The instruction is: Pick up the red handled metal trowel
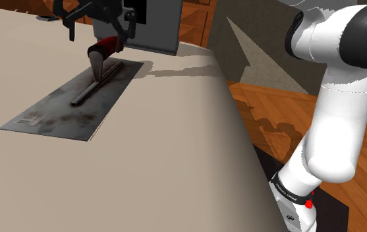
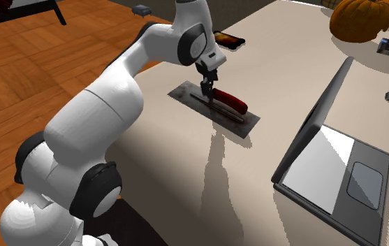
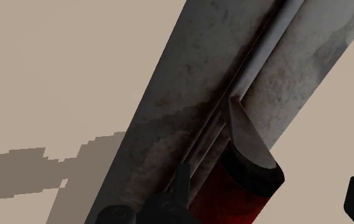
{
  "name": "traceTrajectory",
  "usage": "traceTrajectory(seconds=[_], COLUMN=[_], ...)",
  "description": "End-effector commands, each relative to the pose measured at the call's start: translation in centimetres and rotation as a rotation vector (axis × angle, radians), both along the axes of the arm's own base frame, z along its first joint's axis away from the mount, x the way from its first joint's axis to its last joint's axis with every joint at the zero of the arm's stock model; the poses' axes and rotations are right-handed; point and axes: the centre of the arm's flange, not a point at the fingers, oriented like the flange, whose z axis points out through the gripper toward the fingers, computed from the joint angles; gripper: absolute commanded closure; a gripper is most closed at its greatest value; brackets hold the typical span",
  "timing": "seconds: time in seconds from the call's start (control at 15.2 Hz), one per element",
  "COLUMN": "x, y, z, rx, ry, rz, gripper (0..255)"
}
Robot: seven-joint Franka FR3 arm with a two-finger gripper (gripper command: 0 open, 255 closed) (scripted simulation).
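Wood flooring (image 2: 53, 56) surrounds a broad beige table (image 1: 169, 165), where an open laptop (image 2: 339, 168) sits well apart from the work and a pumpkin (image 2: 362, 19) stands at the far corner. Over the table's near side reaches the white arm (image 2: 102, 112).

Under its hand the trowel (image 1: 63, 105) lies flat on the table, a long, stained grey blade with a raised rib down its middle. Its red handle (image 1: 107, 46) is at the end nearest the laptop.

The gripper (image 3: 271, 184) hangs just above that handle. Its 2 black fingers (image 3: 180, 184) stand wide apart with the handle's end between them, and they hold nothing. In the wrist view one finger is close beside the handle, while the other is clearly off it.

The step in hand looks like the final descent before closing. It would help to shift so the handle sits midway between the fingers, not hard against 1 of them. Then lower until the pads flank the red grip's thickest part and close across its width. The long blade will probably drag the far end down, so a firm squeeze and a slow, straight lift seem wise.
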Motion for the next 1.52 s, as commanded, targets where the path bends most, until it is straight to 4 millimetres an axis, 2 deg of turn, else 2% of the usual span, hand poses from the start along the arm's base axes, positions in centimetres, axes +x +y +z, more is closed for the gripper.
traceTrajectory(seconds=[0.0,0.26,0.4,0.46,1.06,1.45], x=[0.1,0.1,0.1,0.2,0.1,0.1], y=[0.1,0.1,0.1,0.1,0.1,0.1], z=[-0.9,-3.3,-3.3,-3.3,-3.3,-0.2], rx=[0.001,0.001,0.001,0.001,0.001,0.001], ry=[-0.001,-0.001,-0.001,-0.001,-0.001,-0.001], rz=[-0.002,-0.002,-0.003,-0.003,-0.002,-0.002], gripper=[0,0,0,255,255,255])
